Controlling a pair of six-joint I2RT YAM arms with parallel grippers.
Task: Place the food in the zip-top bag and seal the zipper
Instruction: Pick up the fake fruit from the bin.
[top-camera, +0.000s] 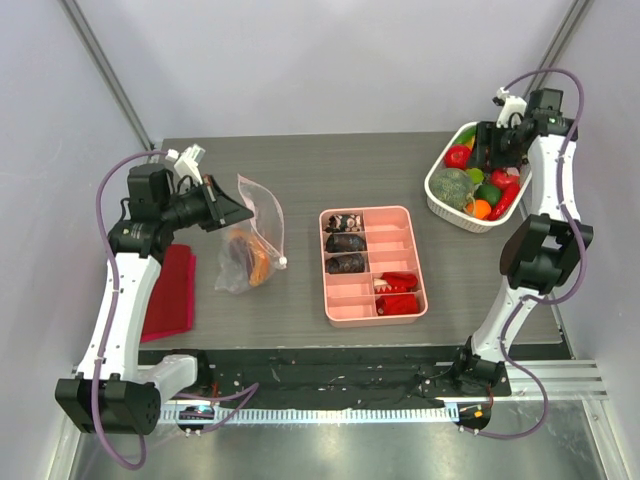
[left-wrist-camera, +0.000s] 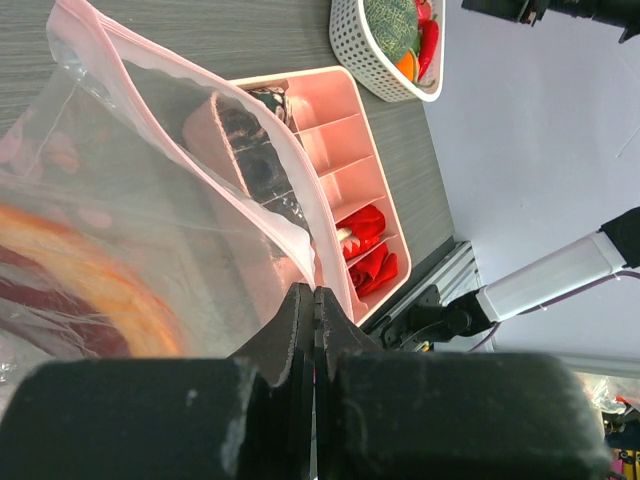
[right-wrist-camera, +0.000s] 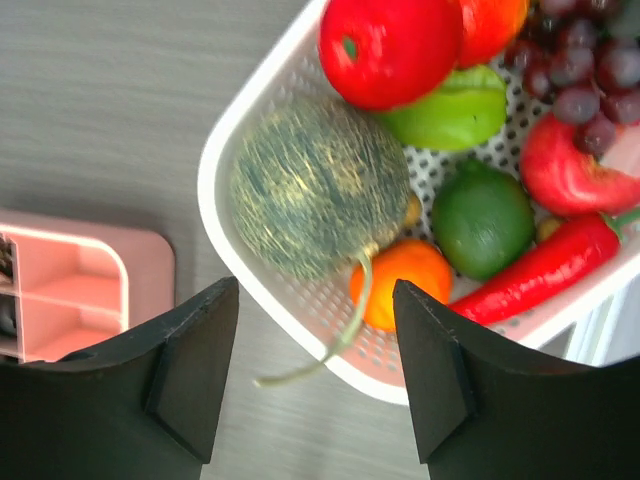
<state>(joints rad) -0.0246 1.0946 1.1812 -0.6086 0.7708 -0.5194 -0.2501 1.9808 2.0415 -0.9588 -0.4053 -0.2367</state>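
The zip-top bag (top-camera: 250, 245) lies left of centre with orange and brown food inside. My left gripper (top-camera: 222, 209) is shut on the bag's upper edge and holds the mouth up. In the left wrist view the fingers (left-wrist-camera: 315, 300) pinch the bag (left-wrist-camera: 150, 200) at its zipper strip (left-wrist-camera: 250, 130). The zipper (top-camera: 270, 225) ends in a small white tab. My right gripper (top-camera: 492, 150) is open and empty above the white basket (top-camera: 440, 195) of food. The right wrist view (right-wrist-camera: 315, 370) shows a green melon (right-wrist-camera: 315, 185), a red tomato (right-wrist-camera: 390, 45), an orange (right-wrist-camera: 400, 285) and a lime (right-wrist-camera: 483, 220).
A pink compartment tray (top-camera: 410, 260) with dark lumps and red pieces sits mid-table, and shows in the left wrist view (left-wrist-camera: 330, 130). A red folded cloth (top-camera: 170, 290) lies at the left. The basket rim (right-wrist-camera: 215, 190) also holds a red chilli (right-wrist-camera: 545, 270) and grapes (right-wrist-camera: 580, 70).
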